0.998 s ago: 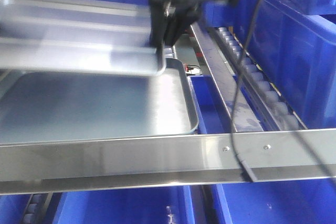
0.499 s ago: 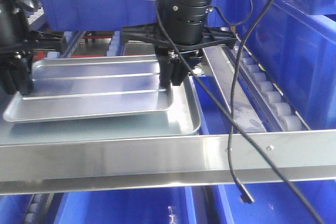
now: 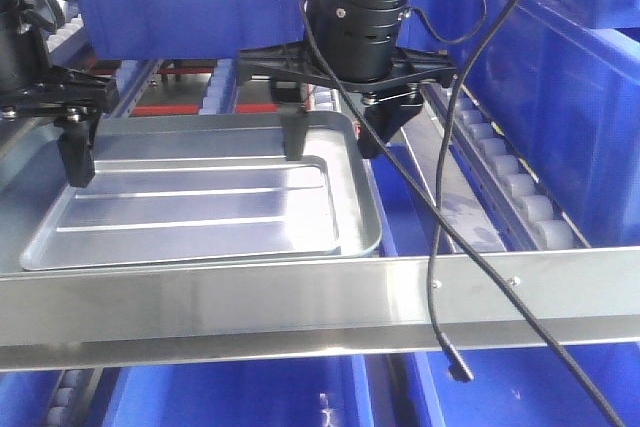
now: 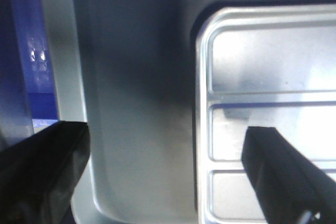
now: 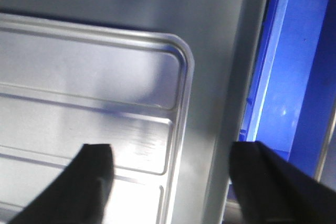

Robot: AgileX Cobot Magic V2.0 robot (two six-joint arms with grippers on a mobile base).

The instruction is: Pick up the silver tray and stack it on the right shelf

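Observation:
The silver tray [image 3: 200,202], ribbed across its floor, lies flat inside a slightly larger smooth steel tray [image 3: 366,209] on the shelf [image 3: 300,299], behind the front rail with two screws. My right gripper [image 3: 335,142] stands open over the tray's right end, one finger above its floor and the other outside the rim. In the right wrist view the tray's corner [image 5: 178,56] lies between those fingers. My left gripper [image 4: 165,148] is open astride the tray's left rim [image 4: 202,108]. One of its fingers [image 3: 76,157] shows at the far left.
White roller tracks [image 3: 510,187] run back along the right of the trays. Blue bins [image 3: 565,77] stand to the right, behind and below the rail. A black cable [image 3: 438,277] hangs from the right arm across the front rail.
Half a second ago both grippers held the ribbed tray raised over the larger tray. Now it rests inside it, and both grippers have opened and let go.

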